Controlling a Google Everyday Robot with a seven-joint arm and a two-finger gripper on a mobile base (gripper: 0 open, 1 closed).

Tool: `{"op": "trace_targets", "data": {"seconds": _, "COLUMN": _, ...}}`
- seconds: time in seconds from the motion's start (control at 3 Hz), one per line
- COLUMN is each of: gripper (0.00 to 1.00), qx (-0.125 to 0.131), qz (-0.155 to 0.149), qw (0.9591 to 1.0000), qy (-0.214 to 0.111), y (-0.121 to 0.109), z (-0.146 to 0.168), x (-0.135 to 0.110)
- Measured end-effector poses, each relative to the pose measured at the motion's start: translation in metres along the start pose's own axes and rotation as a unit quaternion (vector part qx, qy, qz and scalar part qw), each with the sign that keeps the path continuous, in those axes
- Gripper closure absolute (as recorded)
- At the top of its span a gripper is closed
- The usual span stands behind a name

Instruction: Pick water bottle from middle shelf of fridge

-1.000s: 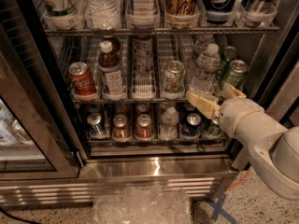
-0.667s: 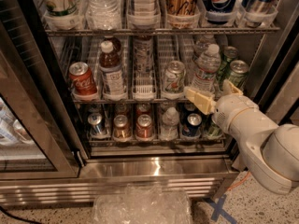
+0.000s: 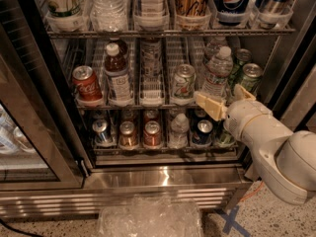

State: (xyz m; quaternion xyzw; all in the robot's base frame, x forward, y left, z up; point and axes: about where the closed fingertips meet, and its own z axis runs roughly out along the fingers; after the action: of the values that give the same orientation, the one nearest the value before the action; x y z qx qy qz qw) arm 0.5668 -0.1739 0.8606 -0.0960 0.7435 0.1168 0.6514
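Risk: the spread fingers could clip a neighbouring can and topple it.
From the near right the arm reaches in, its gripper (image 3: 226, 101) open and empty, low before the water bottle (image 3: 217, 75), which stands at the right of the fridge's (image 3: 163, 179) middle shelf (image 3: 148, 104) between a silver can (image 3: 183, 81) and a green can (image 3: 251, 78).

Counted in the fridge (image 3: 163, 179): 3 wire racks (image 3: 163, 32), 1 gripper (image 3: 219, 95).
Middle shelf (image 3: 163, 104), front: 1 red cola can (image 3: 87, 84), 1 brown-drink bottle (image 3: 117, 75), 1 silver can (image 3: 183, 81), 1 water bottle (image 3: 217, 72), 2 green cans (image 3: 249, 78). Lowest rack (image 3: 163, 153), front: 5 cans (image 3: 128, 135), 1 short clear bottle (image 3: 178, 131). The gripper, its 2 fingers (image 3: 210, 106) apart, sits at the middle shelf's right end.
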Motion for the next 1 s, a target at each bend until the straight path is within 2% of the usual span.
{"op": "trace_targets", "data": {"seconds": 0.33, "gripper": 0.24, "qx": 0.001, "qz": -0.008, "qw": 0.9999, "qy": -0.012, "y": 0.000, "z": 0.011, "x": -0.001}}
{"op": "trace_targets", "data": {"seconds": 0.67, "gripper": 0.30, "qx": 0.013, "qz": -0.014, "qw": 0.9995, "qy": -0.025, "y": -0.006, "z": 0.023, "x": 0.000}}
{"op": "trace_targets", "data": {"seconds": 1.0, "gripper": 0.35, "qx": 0.034, "qz": -0.022, "qw": 0.9982, "qy": -0.044, "y": -0.014, "z": 0.034, "x": 0.000}}
